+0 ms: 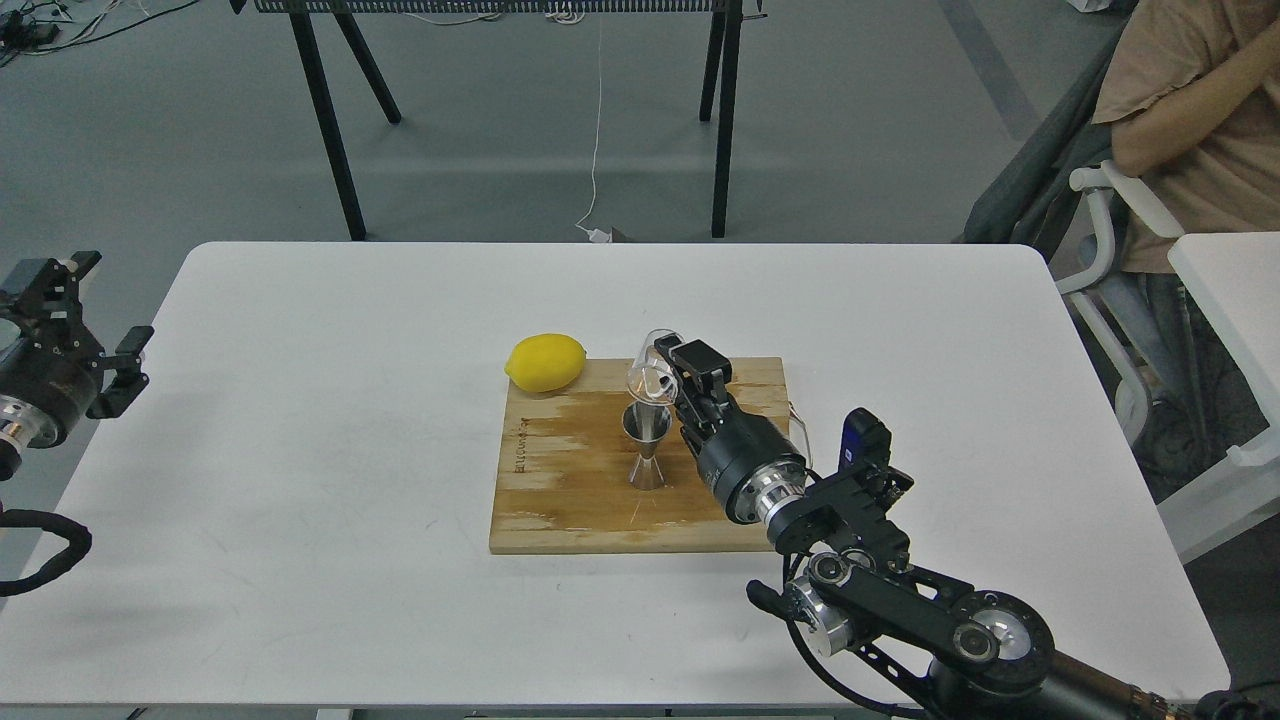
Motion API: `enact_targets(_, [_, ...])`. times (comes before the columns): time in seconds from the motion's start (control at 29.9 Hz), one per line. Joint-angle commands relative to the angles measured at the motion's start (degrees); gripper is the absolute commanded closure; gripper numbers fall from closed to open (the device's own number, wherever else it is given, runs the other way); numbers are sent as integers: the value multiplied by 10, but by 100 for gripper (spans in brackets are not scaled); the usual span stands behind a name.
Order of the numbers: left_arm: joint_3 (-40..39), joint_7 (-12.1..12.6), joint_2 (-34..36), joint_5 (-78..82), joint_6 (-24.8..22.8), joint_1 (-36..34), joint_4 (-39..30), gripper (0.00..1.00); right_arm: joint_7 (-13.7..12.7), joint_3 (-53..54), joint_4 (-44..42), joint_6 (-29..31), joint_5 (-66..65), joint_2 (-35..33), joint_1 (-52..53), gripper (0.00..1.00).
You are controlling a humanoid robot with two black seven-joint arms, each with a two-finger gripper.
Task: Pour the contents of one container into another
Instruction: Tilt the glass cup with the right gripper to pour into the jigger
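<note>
pour under way: right gripper (668, 368) clamped on the tipped cup (648, 374) above the jigger (647, 446), mid-board (560, 500); next, tip gently. left gripper (95, 330) jaws apart.

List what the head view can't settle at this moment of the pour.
- Glass cup: clear and small, tilted over the jigger; any liquid or stream is too faint to see.
- Jigger's inside: too small to judge a fill level.
- Right gripper: its fingers overlap the cup, so the contact points are unclear.
- Left gripper: open beside the table; its arm is cut off by the left edge.
- Cutting board: printed text too small to read.
</note>
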Motion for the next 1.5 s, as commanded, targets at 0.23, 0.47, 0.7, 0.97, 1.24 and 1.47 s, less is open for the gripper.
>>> enact_targets(0.23, [0, 0, 1, 0, 0, 0, 0, 1, 2, -41, -10, 0, 0, 1, 19, 59])
enact_targets(0.47, [0, 0, 1, 0, 0, 0, 0, 1, 5, -42, -10, 0, -1, 1, 21, 59])
enact_targets(0.7, [0, 0, 1, 0, 0, 0, 0, 1, 6, -42, -10, 0, 0, -2, 26, 59])
enact_targets(0.97, [0, 0, 1, 0, 0, 0, 0, 1, 6, -42, -9, 0, -1, -9, 27, 59])
enact_targets(1.24, [0, 0, 0, 0, 0, 0, 0, 1, 8, -42, -7, 0, -1, -25, 32, 59])
enact_targets(1.47, [0, 0, 1, 0, 0, 0, 0, 1, 8, -42, -8, 0, -16, -25, 32, 59])
